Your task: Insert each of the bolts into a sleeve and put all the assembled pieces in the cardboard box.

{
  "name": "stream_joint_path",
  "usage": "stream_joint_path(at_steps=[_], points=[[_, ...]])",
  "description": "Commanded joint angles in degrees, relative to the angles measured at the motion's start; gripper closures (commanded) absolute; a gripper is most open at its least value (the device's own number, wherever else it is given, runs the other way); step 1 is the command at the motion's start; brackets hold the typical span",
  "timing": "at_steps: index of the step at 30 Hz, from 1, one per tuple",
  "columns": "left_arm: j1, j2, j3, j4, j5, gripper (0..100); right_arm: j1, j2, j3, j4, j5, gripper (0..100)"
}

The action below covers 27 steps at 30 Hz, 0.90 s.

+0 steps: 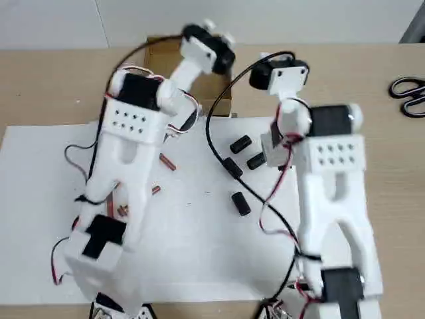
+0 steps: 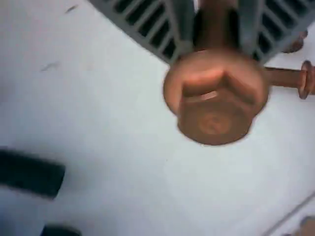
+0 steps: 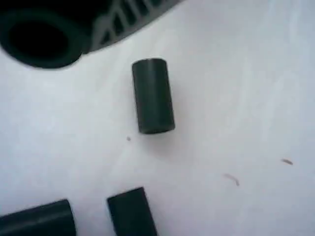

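- Left hand point(image 2: 215, 30) clamped on copper-coloured hex-head metal bolt point(image 2: 216, 101), above white paper sheet point(image 2: 98, 128).
- Right hand point(image 3: 66, 32) grips black cylindrical plastic sleeve point(image 3: 34, 37).

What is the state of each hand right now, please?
Left hand: closed on a copper-coloured hex-head metal bolt.
Right hand: apparently closed on a black hollow cylindrical sleeve.

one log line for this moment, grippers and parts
left gripper: shut on bolt | right gripper: shut on sleeve | loose sleeves, loose bolts: on paper | bolt not yet in sleeve
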<state>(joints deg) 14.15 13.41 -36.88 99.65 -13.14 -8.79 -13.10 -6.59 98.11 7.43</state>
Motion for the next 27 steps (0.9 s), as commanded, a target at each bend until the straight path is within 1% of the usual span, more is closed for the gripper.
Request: stream_joint_path(at_steps=[1,3,4,7,10,16,18,20,22,24,27], points=[[0.26,-9.14,0.75,0.79,4.04,100,-0.48,-8.4,3.52,0.66,0.18,99.6],[0.26,-12.66,2.68,0.7,5.01,100,-0.48,-12.97,6.59,0.57,0.18,99.6],[0.26,-14.77,3.65,0.7,7.12,100,-0.48,-15.43,8.09,0.4,0.18,99.6],[0.26,-21.63,6.73,0.7,15.91,100,-0.48,-23.25,13.01,-1.19,0.18,99.6],[0.62,-27.69,12.0,-0.62,23.12,100,-0.48,-31.87,19.43,-4.0,-0.44,99.6],[0.62,-39.03,26.95,-1.32,39.65,100,-0.48,-49.63,34.73,-9.01,-11.78,99.6],[0.62,-42.46,31.6,-2.02,44.66,100,-0.57,-54.73,38.86,-11.12,-13.63,99.6],[0.35,-45.71,36.18,-4.48,49.05,100,-1.36,-59.65,43.16,-14.02,-13.71,99.6],[0.44,-49.32,40.66,-7.82,51.78,100,-4.0,-64.13,47.3,-16.75,-13.71,99.6],[0.7,-53.1,45.14,-12.13,54.07,100,-7.96,-68.26,51.08,-19.38,-13.71,99.6],[0.7,-59.16,52.97,-20.66,56.09,100,-14.55,-74.24,56.79,-23.69,-13.8,99.6]])
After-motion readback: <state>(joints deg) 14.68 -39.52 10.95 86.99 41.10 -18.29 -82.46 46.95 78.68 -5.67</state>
